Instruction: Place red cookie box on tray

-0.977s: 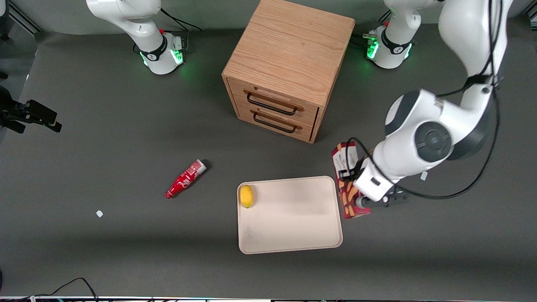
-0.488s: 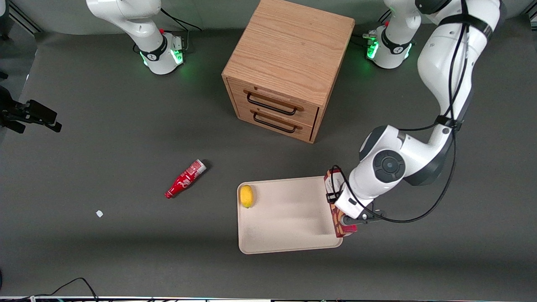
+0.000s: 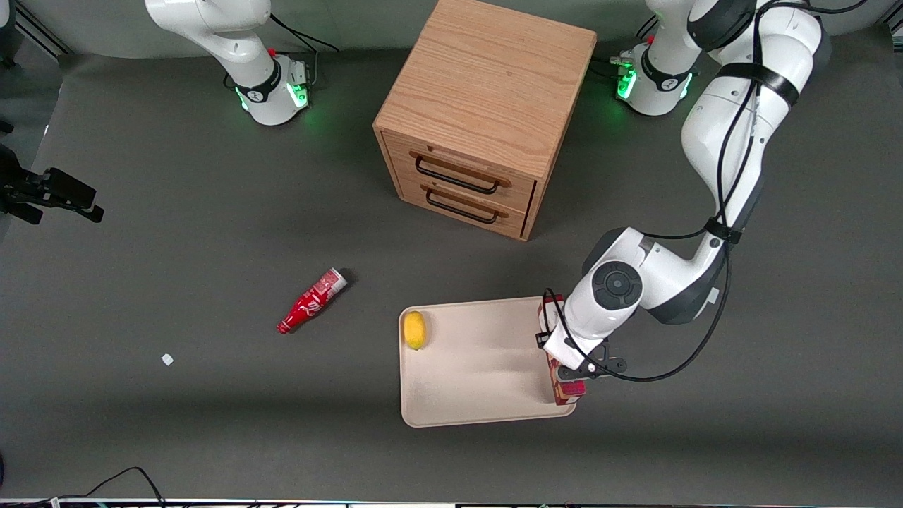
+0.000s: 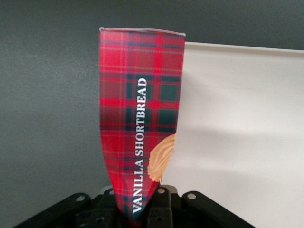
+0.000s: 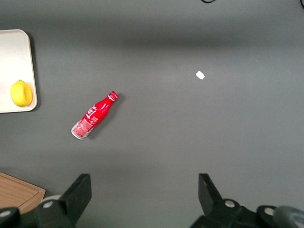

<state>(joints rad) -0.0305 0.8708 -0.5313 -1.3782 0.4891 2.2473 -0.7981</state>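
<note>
Box [image 3: 562,384] first: the red tartan shortbread carton is held in the gripper [image 3: 573,372], fingers clamped on its broad faces, at the tray's [image 3: 480,395] edge toward the working arm's end of the table. In the wrist view the box [image 4: 140,123] straddles the tray's [image 4: 237,123] rim line, with cream tray on one side of it and grey table [image 4: 47,95] on the other. Whether it already touches the tray or hangs just above it cannot be told.

The tray itself is mostly bare; a lemon [image 3: 414,329] lies near its corner toward the parked arm, well apart from the box. A red bottle [image 3: 311,301] lies on the table farther toward the parked arm's end, and a wooden cabinet [image 3: 487,113] stands farther from the front camera than the tray. Neither is near the path.

The risk, as I judge it, is the rim. If the gripper lets go here, the box may land half on the raised lip, tip, and slide off onto the table. A shift inward over the tray would guard against that. Being slim and held on edge, the box could also topple when freed; toward the table would undo the task.
</note>
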